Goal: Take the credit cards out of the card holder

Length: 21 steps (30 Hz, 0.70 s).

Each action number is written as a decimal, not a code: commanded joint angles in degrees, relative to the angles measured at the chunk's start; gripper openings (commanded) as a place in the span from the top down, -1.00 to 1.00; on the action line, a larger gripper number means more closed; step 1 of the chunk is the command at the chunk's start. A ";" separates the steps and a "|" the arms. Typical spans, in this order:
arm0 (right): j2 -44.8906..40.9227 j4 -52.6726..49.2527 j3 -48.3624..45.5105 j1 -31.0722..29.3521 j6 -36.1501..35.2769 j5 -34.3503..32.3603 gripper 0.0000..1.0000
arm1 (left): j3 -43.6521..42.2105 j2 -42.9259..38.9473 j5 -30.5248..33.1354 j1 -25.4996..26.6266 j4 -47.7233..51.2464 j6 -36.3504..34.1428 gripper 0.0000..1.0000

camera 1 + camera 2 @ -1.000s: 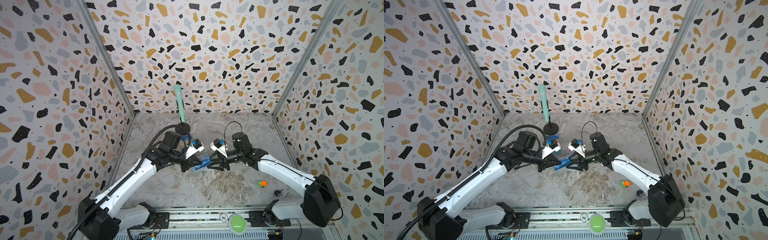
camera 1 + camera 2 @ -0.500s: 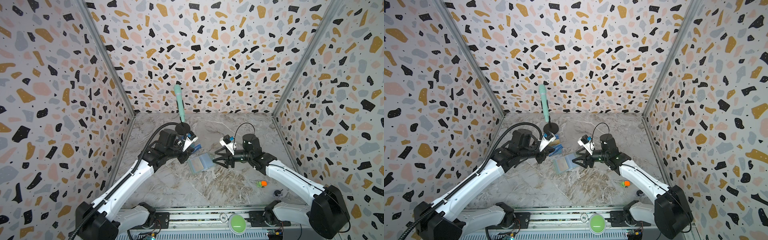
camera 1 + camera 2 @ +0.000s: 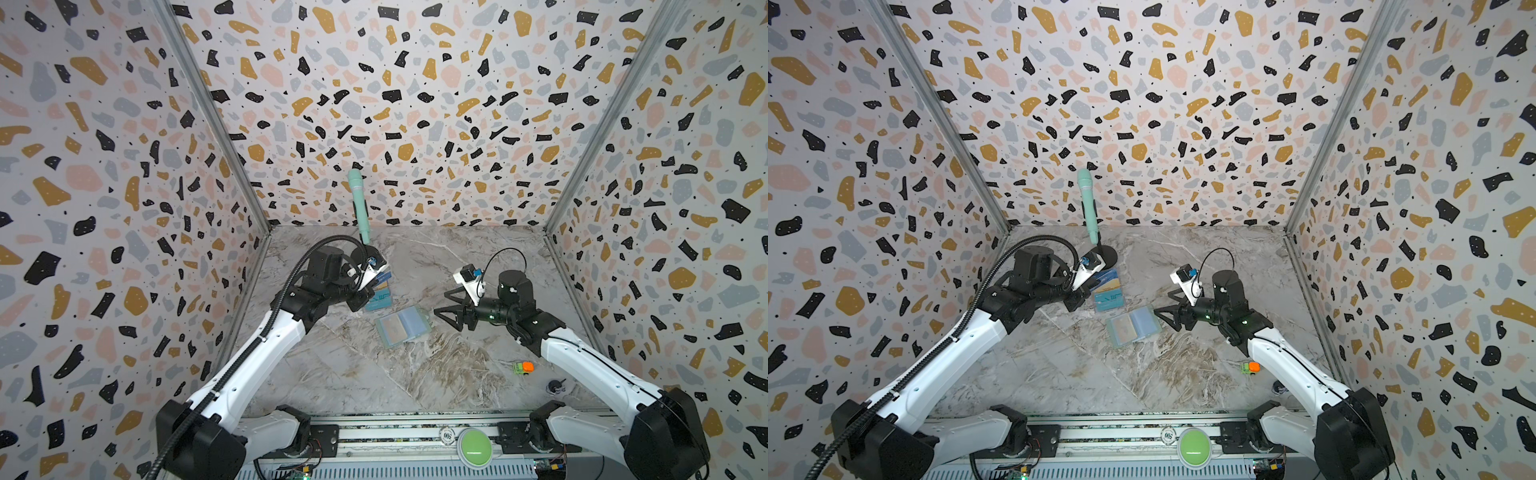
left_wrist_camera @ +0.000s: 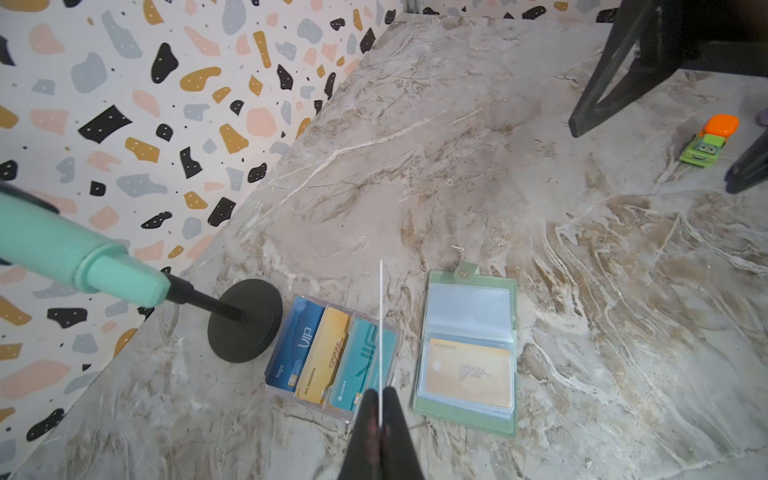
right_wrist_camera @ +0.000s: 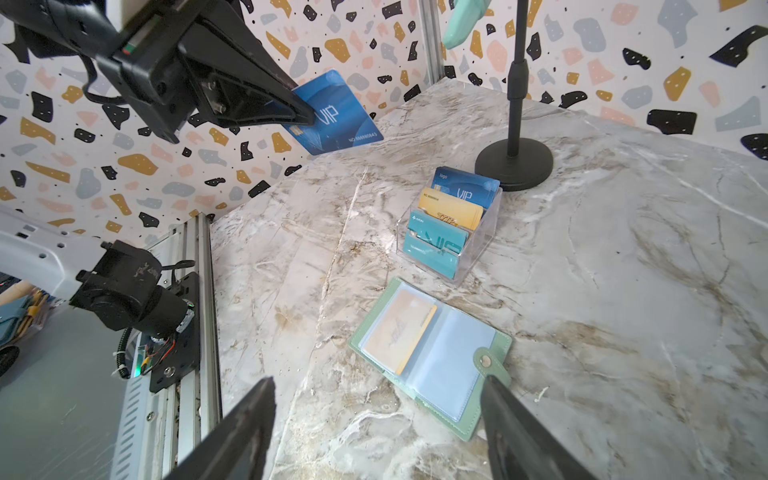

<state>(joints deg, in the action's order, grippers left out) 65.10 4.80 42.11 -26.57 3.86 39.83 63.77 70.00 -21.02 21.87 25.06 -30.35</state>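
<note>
Drawn apart since a second ago, when both met at mid-table: left gripper [image 5: 307, 118] now pulled back toward the left wall, right gripper [image 3: 439, 302] backed off rightward, holder [image 3: 403, 326] left lying on the table [image 3: 374, 374]. At far left, clenched on a blue card [image 5: 336, 116], held in the air, seen only edge-on in the left wrist view. Behind, a mint mic [image 3: 358, 199] on a black round base. Just beside that base, a clear stand [image 5: 451, 232] with blue, yellow and teal cards upright in its tiers. Next, close by but apart, holder spread open and flat, yellow card [image 4: 467, 372] tucked in one sleeve page, other page empty, snap tab toward the right. Then right gripper, released, jaws wide, at the tab end, grasping nothing. Farther right, near the right arm, a green-and-orange toy car [image 3: 523, 367].
</note>
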 commanded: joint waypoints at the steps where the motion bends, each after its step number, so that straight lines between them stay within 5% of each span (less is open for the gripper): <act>1: -1.32 1.11 -0.54 0.29 0.71 -2.07 -0.57 | 4.75 4.03 -3.70 -2.58 5.22 -6.63 1.00; 10: -1.12 0.73 -0.18 0.77 0.71 -2.06 -0.58 | 11.06 14.46 -9.20 -4.73 12.32 -21.88 1.00; 21: -0.84 0.42 -0.27 0.83 0.27 -2.37 -0.59 | 11.03 22.46 -1.24 -5.14 2.15 -22.97 1.00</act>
<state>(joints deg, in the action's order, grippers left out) 65.10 4.75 42.04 -25.93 4.19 37.82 75.02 91.48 -23.88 17.26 31.29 -51.46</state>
